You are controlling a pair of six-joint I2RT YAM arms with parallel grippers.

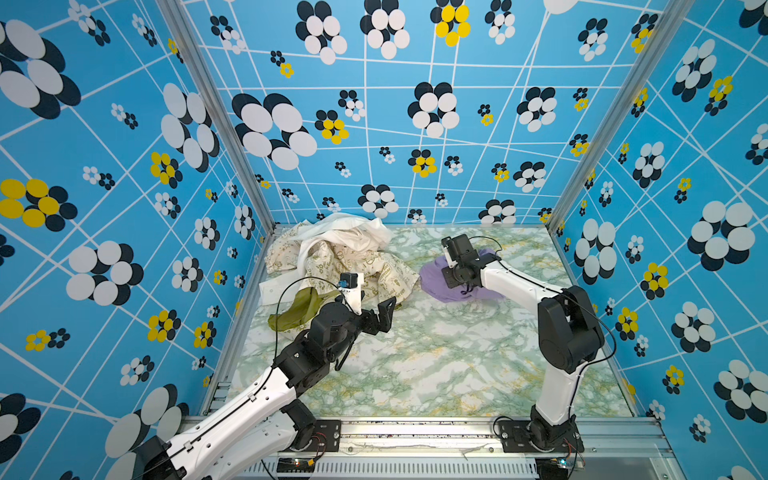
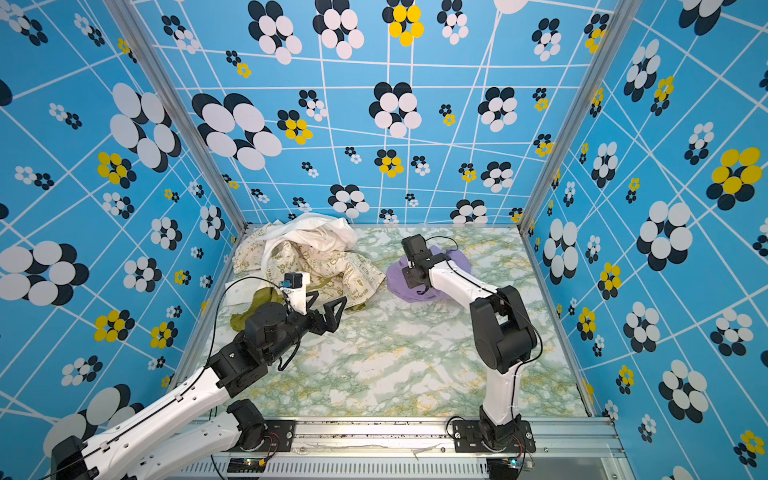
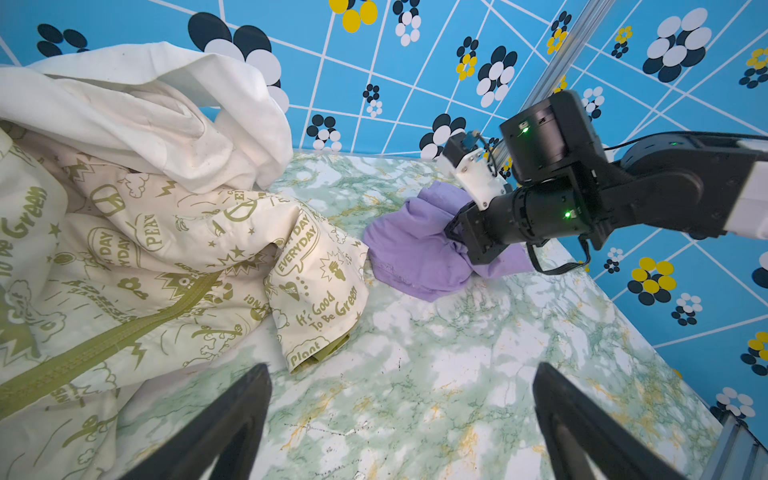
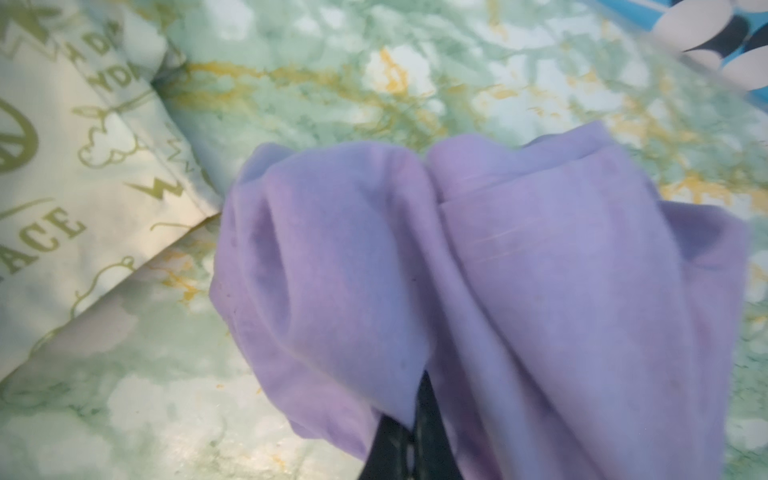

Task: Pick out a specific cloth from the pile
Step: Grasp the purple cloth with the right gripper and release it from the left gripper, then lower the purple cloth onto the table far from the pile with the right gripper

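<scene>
My right gripper (image 4: pixel 417 411) is pinched tight on a bunched fold of the cloth (image 4: pixel 498 270), soft plain lavender that buries my tips. The cloth sits just beside the pile (image 1: pixel 332 253), whose cream cloth (image 3: pixel 166 249) reads "It's Good To Be Green", "EVERYDAY" and "Plant". My left gripper (image 3: pixel 401 368) gapes wide over the marbled table (image 3: pixel 457 395), near that pile.
</scene>
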